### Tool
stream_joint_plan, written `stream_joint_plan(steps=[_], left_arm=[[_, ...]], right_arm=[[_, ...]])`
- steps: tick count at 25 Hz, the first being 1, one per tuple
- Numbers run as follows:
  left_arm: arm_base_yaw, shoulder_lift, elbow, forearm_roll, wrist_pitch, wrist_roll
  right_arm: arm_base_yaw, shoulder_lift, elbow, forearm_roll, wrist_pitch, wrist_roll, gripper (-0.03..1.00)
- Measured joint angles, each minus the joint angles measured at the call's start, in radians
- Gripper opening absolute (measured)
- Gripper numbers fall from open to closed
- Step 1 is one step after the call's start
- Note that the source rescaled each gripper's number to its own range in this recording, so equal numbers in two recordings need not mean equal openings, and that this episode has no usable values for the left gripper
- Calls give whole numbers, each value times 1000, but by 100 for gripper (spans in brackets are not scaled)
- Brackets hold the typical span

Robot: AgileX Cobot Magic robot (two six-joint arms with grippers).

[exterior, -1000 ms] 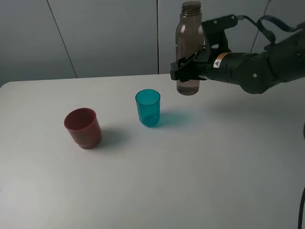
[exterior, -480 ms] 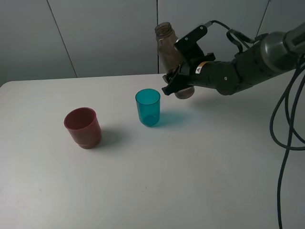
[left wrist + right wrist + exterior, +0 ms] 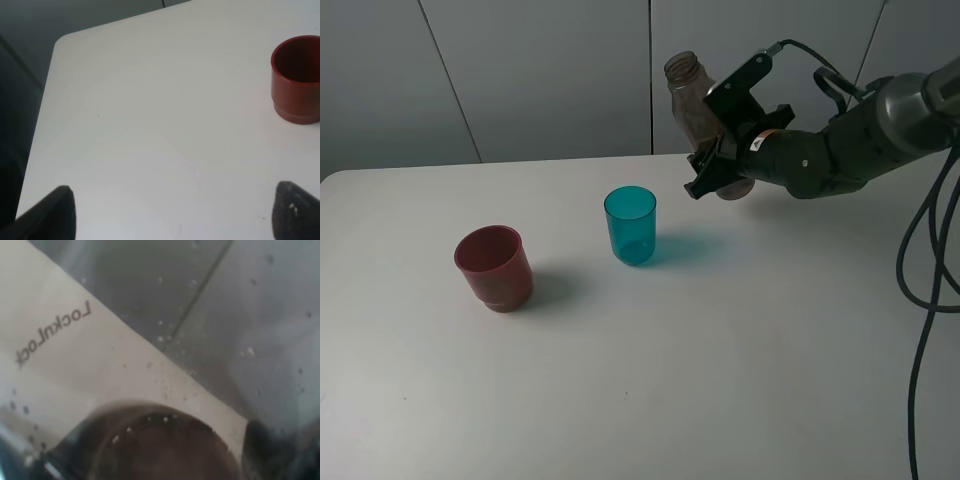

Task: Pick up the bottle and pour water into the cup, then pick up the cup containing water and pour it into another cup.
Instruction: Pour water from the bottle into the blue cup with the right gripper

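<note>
The right gripper [image 3: 712, 172] clamps the smoky bottle [image 3: 692, 100] aloft, neck tilted toward the teal tumbler [image 3: 630, 226], while the left gripper [image 3: 175, 212] holds its fingers wide apart near the red cup [image 3: 297, 85].

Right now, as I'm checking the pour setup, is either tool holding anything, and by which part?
The right tool grips the bottle around its lower body; the left tool holds nothing.

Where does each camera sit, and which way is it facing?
Exterior high: mounted high, facing down over the table toward a grey wall; shows the right tool shut on the tilted bottle.
Left wrist: on the left arm, looking down at the red cup; the open left tool shows.
Right wrist: against the bottle, looking through it.
Shared: red cup, exterior and left wrist.
</note>
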Motion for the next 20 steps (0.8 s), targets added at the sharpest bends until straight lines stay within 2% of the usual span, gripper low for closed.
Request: stream_joint_plan(steps=[10,13,20], left_arm=[[0,0,0,0,0,0],[0,0,0,0,0,0],[0,0,0,0,0,0]], right_arm=[[-57,0,0,-213,2,-34,0],[-57,0,0,-229,7,-61,0],[-57,0,0,-152,44,-282,0]])
